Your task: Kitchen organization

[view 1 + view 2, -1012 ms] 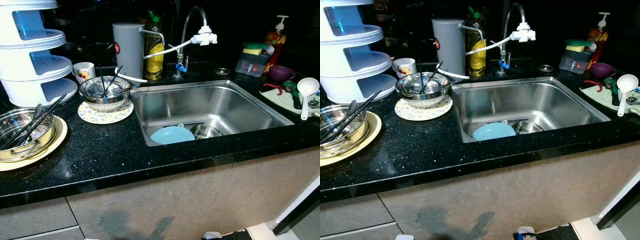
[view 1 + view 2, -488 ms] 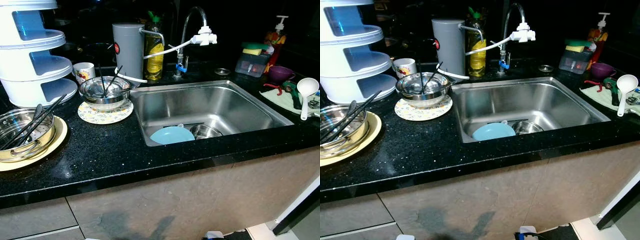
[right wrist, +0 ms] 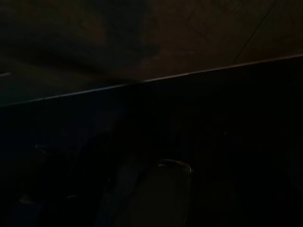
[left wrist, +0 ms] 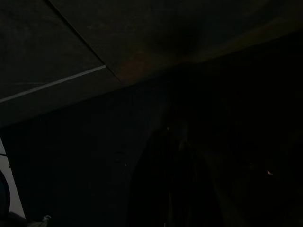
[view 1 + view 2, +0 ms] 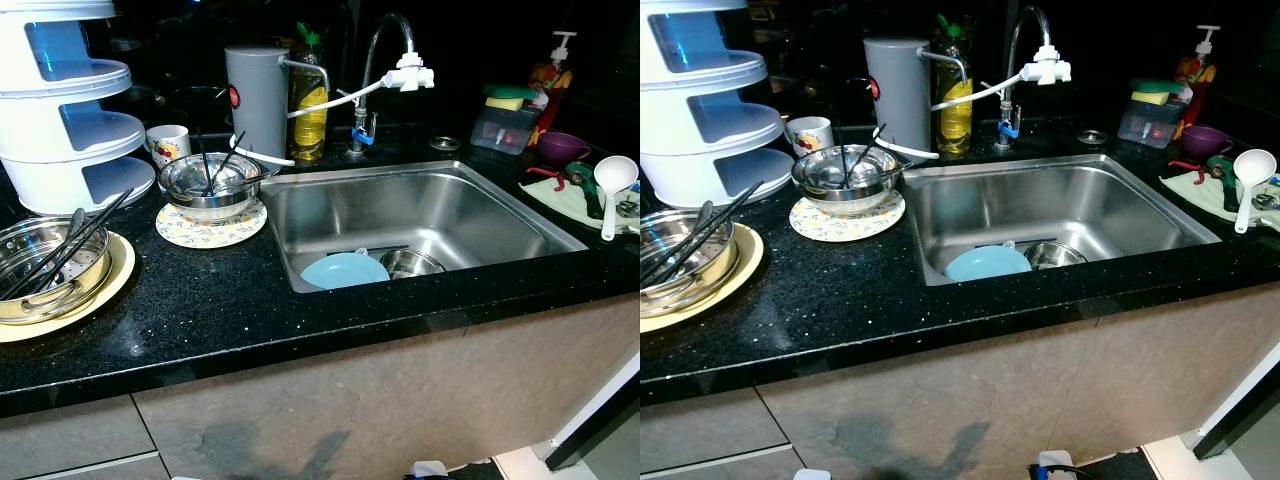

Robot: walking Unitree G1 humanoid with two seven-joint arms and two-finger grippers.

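You face black bench (image 5: 220, 300). Steel sink (image 5: 470, 215) holds blue plate (image 5: 344, 270), small steel bowl (image 5: 412, 263). Bowl with utensils (image 5: 208, 183) left of sink. Both claws: wrist views dark, finger state cannot tell.

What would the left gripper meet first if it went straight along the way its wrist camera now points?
Hard to tell: the left wrist view is nearly black. Faintly, a flat panel with a pale seam lies ahead, probably floor or cabinet front; depth is unclear.

One sink (image 5: 440, 215), one tap (image 5: 385, 60). Two steel bowls on worktop (image 5: 230, 310): one (image 5: 208, 185) on round mat (image 5: 212, 228), one (image 5: 45, 270) on yellow plate (image 5: 112, 285). One blue plate (image 5: 344, 270) in sink. One mug (image 5: 167, 143). One white ladle (image 5: 613, 185). One purple bowl (image 5: 562, 147). One grey canister (image 5: 257, 100).
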